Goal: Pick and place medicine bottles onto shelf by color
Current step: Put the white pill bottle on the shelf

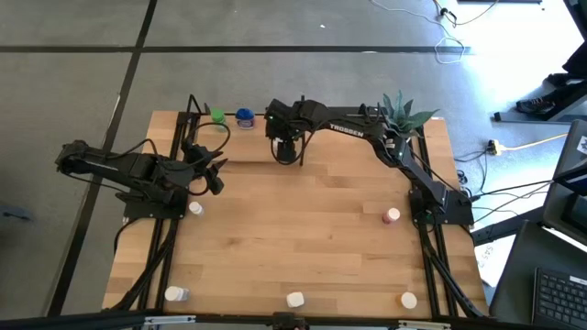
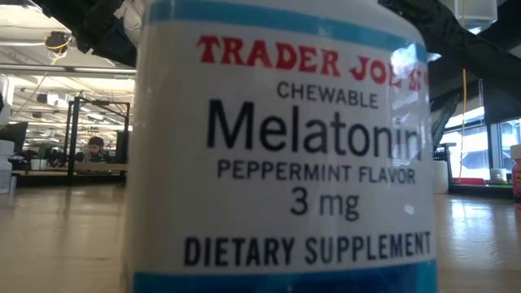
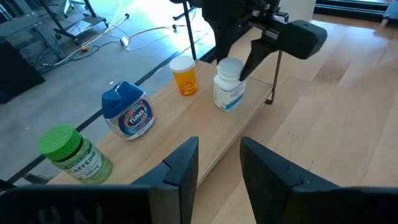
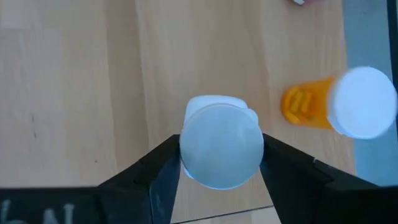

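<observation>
Right wrist view: right claw (image 4: 221, 163) clamped on white-capped bottle (image 4: 221, 149); left claw (image 3: 217, 163) open, empty

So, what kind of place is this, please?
Probably a robotics lab in an open office: the wooden table stands on grey floor with loose cables, the low view shows desks under ceiling lights, and a laptop sits beside it.

Light-wood tabletop (image 1: 303, 238): five white bottles scattered along the near and side parts, one pink-capped (image 1: 393, 215). Shelf (image 3: 205, 134) at far edge carries green bottle (image 3: 74, 154), blue Tums bottle (image 3: 129, 111), orange vial (image 3: 185, 76), white-capped bottle (image 3: 229, 84).
</observation>
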You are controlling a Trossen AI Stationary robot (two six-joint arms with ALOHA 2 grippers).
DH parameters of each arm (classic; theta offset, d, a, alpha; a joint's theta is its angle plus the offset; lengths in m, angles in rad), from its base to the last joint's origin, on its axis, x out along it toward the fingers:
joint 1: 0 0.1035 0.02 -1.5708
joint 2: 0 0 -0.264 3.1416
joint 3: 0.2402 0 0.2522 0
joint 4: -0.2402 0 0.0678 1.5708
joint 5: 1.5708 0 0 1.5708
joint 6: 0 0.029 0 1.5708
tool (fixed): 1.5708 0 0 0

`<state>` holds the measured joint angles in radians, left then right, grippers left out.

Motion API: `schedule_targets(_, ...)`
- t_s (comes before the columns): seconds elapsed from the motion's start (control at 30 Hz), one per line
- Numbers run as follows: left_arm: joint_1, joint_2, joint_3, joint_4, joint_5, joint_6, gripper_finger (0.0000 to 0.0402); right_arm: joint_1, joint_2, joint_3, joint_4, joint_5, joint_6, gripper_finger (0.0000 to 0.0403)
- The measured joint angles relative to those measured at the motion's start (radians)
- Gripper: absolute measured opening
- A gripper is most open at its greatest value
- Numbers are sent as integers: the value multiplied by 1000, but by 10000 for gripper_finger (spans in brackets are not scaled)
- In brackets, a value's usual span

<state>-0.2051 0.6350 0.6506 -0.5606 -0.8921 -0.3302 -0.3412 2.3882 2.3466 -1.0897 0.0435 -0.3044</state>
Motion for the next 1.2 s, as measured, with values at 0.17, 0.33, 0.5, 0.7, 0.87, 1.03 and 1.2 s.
schedule_targets(0.17,0,0,0,0,0,0,112,-1,0,0,-1,-4,-19,210)
schedule_targets(0.33,0,0,0,0,0,0,112,-3,0,0,-2,-40,-19,210)
schedule_targets(0.5,0,0,0,0,0,0,112,-3,-2,0,-3,-72,-17,210)
schedule_targets(0.7,0,0,0,0,0,0,112,-4,-2,0,-2,-72,-18,210)
schedule_targets(0.87,0,0,0,0,0,0,112,-8,-2,0,-1,-67,-22,210)
schedule_targets(1.03,0,0,0,0,0,0,112,-16,-2,0,-1,-63,-22,210)
schedule_targets(1.2,0,0,0,0,0,0,112,-21,-2,0,0,-64,-15,210)
